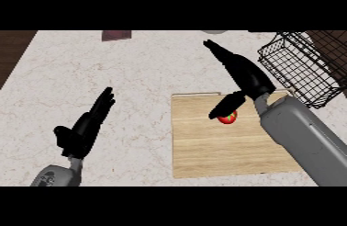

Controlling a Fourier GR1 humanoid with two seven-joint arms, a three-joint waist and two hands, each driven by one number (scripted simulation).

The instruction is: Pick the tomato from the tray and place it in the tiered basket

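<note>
On the right half of the pale marbled worktop [102,64] lies a light wooden tray [217,147], a flat rectangular board with a raised rim along its far side. The tomato [229,118], red with a touch of green at its top, sits on the tray's far part, about midway between the tray's right edge and its left. The right hand [244,71] stretches over the tray's far edge, its fingers straight and pointing toward the worktop's far edge, released and grasping nothing. Its thumb [226,105] hangs downward and overlaps the tomato's upper left side in the view; whether it touches the fruit cannot be told. The grey right forearm [305,138] crosses the tray's right edge and leaves by the lower right.

At the worktop's far right corner stands the tiered basket [301,69], black wire mesh, tilted in the view, just beyond the tray's far right corner and apart from the hand.

Near the worktop's left side, well apart from the tray, the left hand [85,126] is held open, fingers straight and pointing away, holding nothing. A dark reddish-brown object [116,35] lies at the worktop's far edge, cut off by the view. Dark wood flooring [12,50] shows beyond the worktop's left edge.
</note>
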